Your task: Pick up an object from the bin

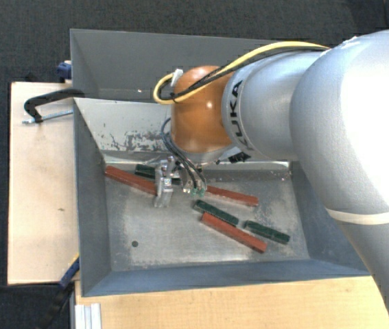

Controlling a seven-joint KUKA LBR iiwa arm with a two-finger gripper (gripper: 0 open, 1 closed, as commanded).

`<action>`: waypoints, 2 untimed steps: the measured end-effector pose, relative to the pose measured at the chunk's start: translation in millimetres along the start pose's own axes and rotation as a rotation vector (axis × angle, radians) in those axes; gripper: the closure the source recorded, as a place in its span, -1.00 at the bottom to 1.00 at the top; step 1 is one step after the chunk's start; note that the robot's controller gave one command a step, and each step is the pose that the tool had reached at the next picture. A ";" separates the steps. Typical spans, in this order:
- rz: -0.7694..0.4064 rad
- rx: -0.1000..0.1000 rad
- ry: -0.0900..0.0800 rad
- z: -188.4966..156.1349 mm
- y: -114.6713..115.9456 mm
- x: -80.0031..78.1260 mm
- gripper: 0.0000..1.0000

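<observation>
Just beside pincer (pixel 162 195) — red stick (pixel 123 177), green stick (pixel 145 172)

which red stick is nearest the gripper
The left red stick, whose right end lies right beside the gripper. The middle red stick and the lower red stick lie farther off to the view's right.

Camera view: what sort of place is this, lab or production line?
Likely a lab bin-picking test cell. A KUKA arm reaches into a grey metal bin, gripper down inside; the bin holds a few loose pieces, like a red stick and a green stick.
</observation>
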State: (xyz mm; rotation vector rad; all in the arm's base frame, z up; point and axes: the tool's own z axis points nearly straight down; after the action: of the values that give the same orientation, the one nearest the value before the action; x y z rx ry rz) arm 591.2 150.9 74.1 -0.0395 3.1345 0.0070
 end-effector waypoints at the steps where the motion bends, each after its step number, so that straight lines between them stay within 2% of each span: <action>1: 0.000 0.003 0.008 -49.7 -8.0 9.4 1.00; 2: 0.091 0.003 0.004 -8.4 -49.2 -7.4 -1.00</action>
State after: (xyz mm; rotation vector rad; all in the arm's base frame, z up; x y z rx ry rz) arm 599.8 101.9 82.3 0.1025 3.1376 0.0033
